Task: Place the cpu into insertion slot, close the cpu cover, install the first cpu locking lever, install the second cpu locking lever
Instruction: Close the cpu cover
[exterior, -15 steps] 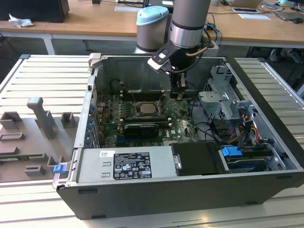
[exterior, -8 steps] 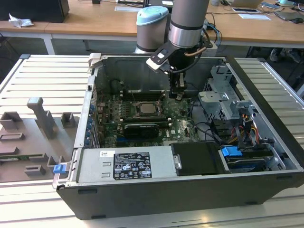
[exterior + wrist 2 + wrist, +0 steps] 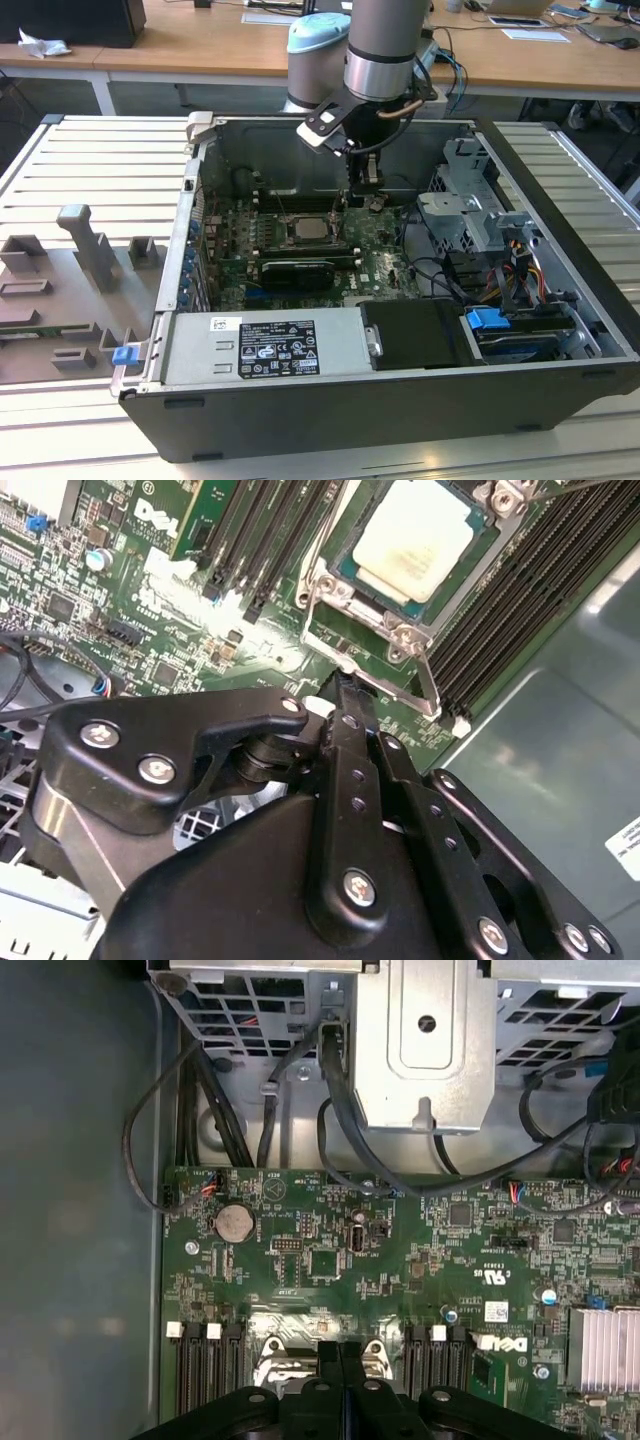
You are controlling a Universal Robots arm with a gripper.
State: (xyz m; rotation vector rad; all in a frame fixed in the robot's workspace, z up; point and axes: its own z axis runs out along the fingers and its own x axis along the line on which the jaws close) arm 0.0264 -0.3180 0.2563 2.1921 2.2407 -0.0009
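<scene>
The pale silvery-tan cpu (image 3: 420,535) lies flat in the insertion slot (image 3: 385,640) on the green board; in the exterior view it is the cpu (image 3: 303,230) mid-case. The silvery cpu cover (image 3: 338,572) stands open beside it. A thin wire locking lever (image 3: 430,685) runs along the socket's edge beside the memory slots. My gripper (image 3: 343,685) hangs just off the socket's corner, close to that lever, fingers pressed together with nothing between them. In the first wrist view the gripper (image 3: 340,1355) sits between two silvery brackets. In the exterior view the gripper (image 3: 365,190) is to the cpu's right.
Black memory slots (image 3: 520,590) flank the socket. A long black card (image 3: 297,272) lies in front of it, and a power supply (image 3: 265,345) fills the case's front. A metal drive cage (image 3: 430,1040) with black cables (image 3: 330,1110) stands nearby. Grey fixtures (image 3: 90,250) sit outside the case.
</scene>
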